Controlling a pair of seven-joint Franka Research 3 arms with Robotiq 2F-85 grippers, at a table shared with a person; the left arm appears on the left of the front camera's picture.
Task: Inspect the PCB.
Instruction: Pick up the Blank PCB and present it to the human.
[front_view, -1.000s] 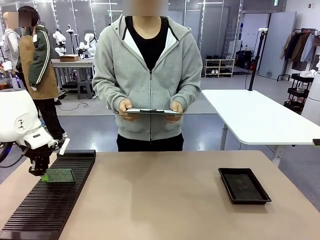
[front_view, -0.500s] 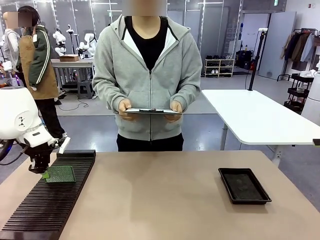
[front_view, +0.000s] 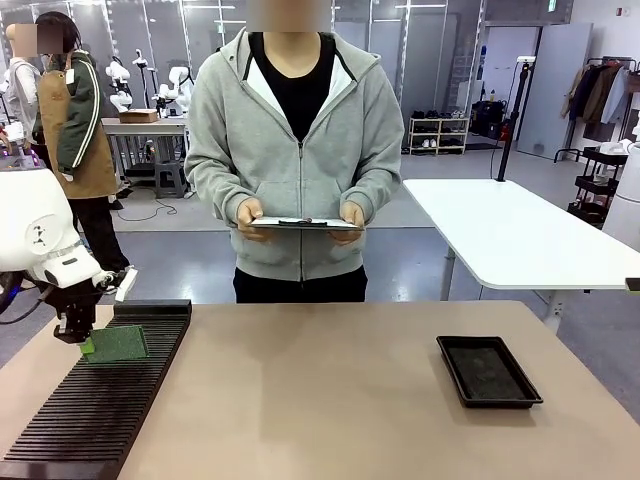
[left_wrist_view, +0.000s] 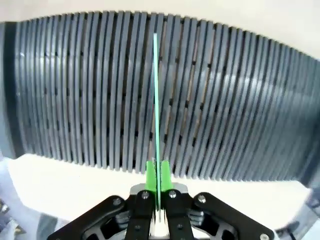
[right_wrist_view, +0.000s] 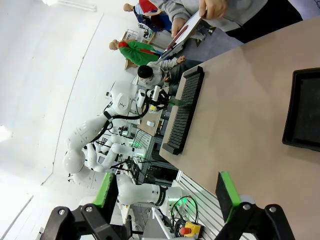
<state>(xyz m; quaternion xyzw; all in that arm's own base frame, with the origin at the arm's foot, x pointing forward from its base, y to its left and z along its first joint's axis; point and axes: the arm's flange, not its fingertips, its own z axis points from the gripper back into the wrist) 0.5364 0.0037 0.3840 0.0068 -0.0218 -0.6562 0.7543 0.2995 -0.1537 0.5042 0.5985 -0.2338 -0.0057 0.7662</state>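
Observation:
The PCB (front_view: 116, 343), a small green board with a speckled face, hangs just above the far left end of a black slotted rack (front_view: 100, 405). My left gripper (front_view: 80, 337) is shut on its left edge. In the left wrist view the PCB (left_wrist_view: 156, 95) shows edge-on as a thin green line rising from between the green pads (left_wrist_view: 149, 175) of my left gripper (left_wrist_view: 157, 174), over the rack's slots (left_wrist_view: 225, 100). My right gripper (right_wrist_view: 165, 192) stands open with nothing between its fingers, high above the table and off to the side.
A person in a grey hoodie stands at the far side holding a grey clipboard (front_view: 305, 223) in both hands. A shallow black tray (front_view: 488, 370) lies at the right of the table. Bare tabletop (front_view: 320, 390) lies between the rack and the tray.
My left gripper finished closing on the PCB's edge and rose a little, lifting the board slightly higher over the rack. The person and the tray have not moved.

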